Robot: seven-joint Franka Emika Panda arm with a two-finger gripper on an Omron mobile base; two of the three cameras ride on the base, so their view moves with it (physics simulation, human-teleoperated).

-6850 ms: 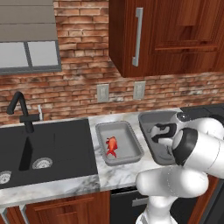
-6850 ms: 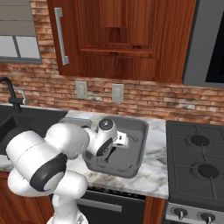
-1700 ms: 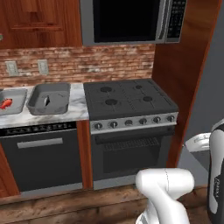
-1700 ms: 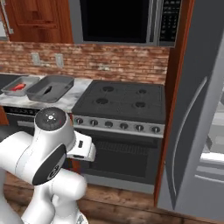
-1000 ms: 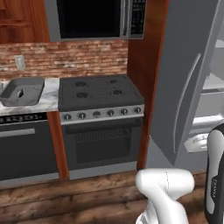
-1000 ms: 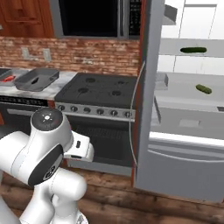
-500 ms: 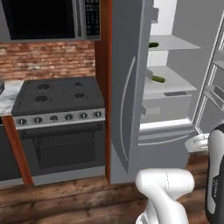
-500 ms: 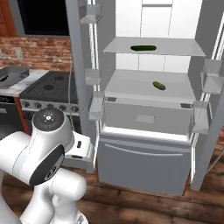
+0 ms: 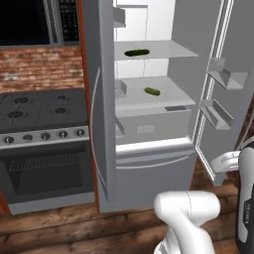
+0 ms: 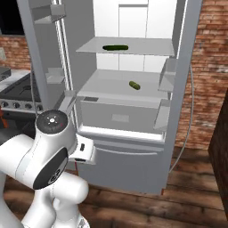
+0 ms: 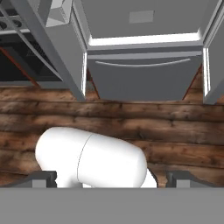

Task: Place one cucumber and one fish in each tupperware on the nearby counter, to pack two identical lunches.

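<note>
Left base view: we faced an open refrigerator (image 9: 149,99); one cucumber (image 9: 136,52) lay on the upper shelf (image 9: 168,49) and a smaller cucumber (image 9: 152,91) on the shelf below, with the gas stove (image 9: 39,111) to the left.

Right base view: we saw both cucumbers again, upper (image 10: 115,47) and lower (image 10: 134,85), well above the freezer drawer (image 10: 124,156).

Hand view: the pincer (image 11: 111,177) stood wide open and empty, its fingertips (image 11: 43,177) over the wooden floor (image 11: 131,122) before the drawer.
</note>
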